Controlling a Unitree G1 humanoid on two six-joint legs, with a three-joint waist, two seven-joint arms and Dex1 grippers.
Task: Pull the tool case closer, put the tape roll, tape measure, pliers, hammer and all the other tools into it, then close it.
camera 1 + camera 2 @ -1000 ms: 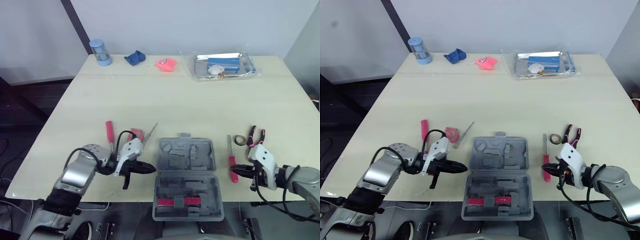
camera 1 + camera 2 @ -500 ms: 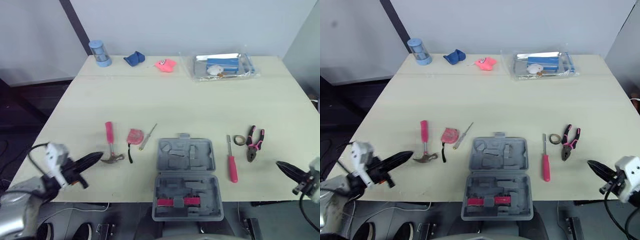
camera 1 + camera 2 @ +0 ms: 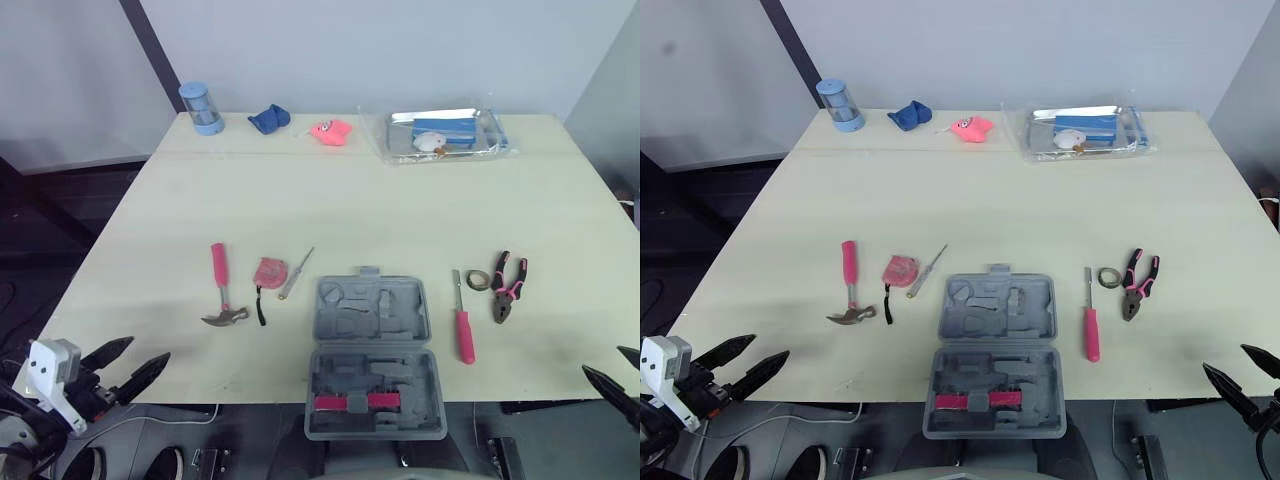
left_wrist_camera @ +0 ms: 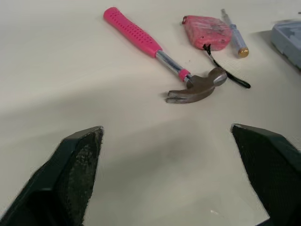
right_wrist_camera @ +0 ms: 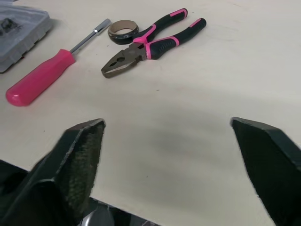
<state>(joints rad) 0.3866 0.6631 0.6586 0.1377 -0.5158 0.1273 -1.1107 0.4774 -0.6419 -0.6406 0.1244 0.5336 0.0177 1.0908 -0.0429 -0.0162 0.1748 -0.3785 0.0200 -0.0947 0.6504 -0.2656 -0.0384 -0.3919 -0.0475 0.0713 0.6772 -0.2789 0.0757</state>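
The grey tool case [image 3: 373, 355] lies open at the table's front edge, its near half overhanging. Left of it lie a pink-handled hammer [image 3: 220, 290], a pink tape measure [image 3: 270, 272] and a thin screwdriver [image 3: 296, 273]. To its right are a pink screwdriver [image 3: 463, 330], a tape roll [image 3: 481, 279] and pink-and-black pliers [image 3: 509, 287]. My left gripper [image 3: 148, 350] hangs open and empty off the table's front left corner, facing the hammer [image 4: 160, 56]. My right gripper [image 3: 1225, 358] is open and empty off the front right corner, facing the pliers [image 5: 150, 47].
Along the far edge stand a blue cylinder [image 3: 202, 106], a blue cloth [image 3: 268, 118], a pink toy [image 3: 330, 131] and a clear bag of items [image 3: 445, 133]. Bare tabletop [image 3: 380, 215] stretches between that row and the tools.
Both grippers were shut beside the tool case several seconds ago. They have drawn back past the front corners and opened wide. The case and tools have not moved.
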